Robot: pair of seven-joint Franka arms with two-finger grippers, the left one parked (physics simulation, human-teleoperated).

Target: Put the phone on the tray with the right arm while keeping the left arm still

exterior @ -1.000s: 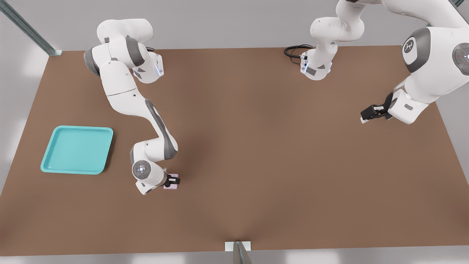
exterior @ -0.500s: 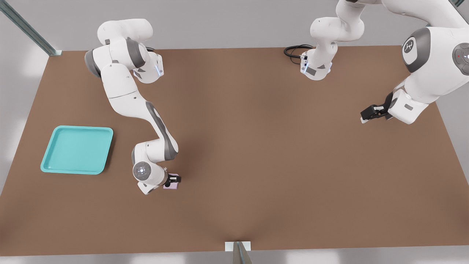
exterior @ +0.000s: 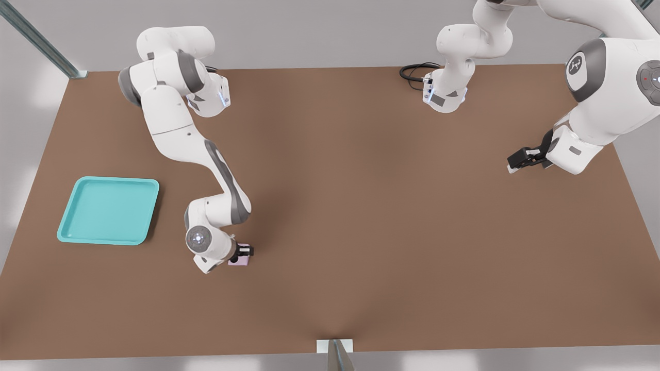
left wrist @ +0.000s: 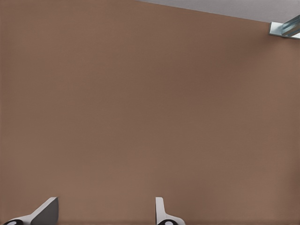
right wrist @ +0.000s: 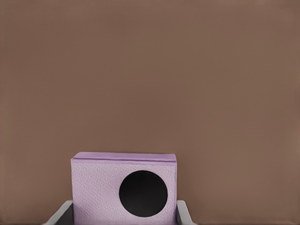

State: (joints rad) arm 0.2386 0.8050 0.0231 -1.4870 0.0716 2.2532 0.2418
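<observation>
White jointed right arm (exterior: pixel 175 129), grey joint covers, round grey wrist cap lit white-green. Black two-finger gripper (exterior: pixel 242 252), grey fingertips (right wrist: pixel 63 213) on the phone's (right wrist: pixel 124 190) two sides. Black cable coiled behind the far base.

Pale pink phone (exterior: pixel 240 260) in the end effector (exterior: pixel 243 252) — turquoise tray (exterior: pixel 108 210) well apart.

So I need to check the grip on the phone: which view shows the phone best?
The right wrist view: the phone fills the foreground, pale pink with one black lens, flanked by the gripper fingers on both sides. The front view shows only a small pink patch under the gripper, right of the tray. The left wrist view shows no phone.
</observation>
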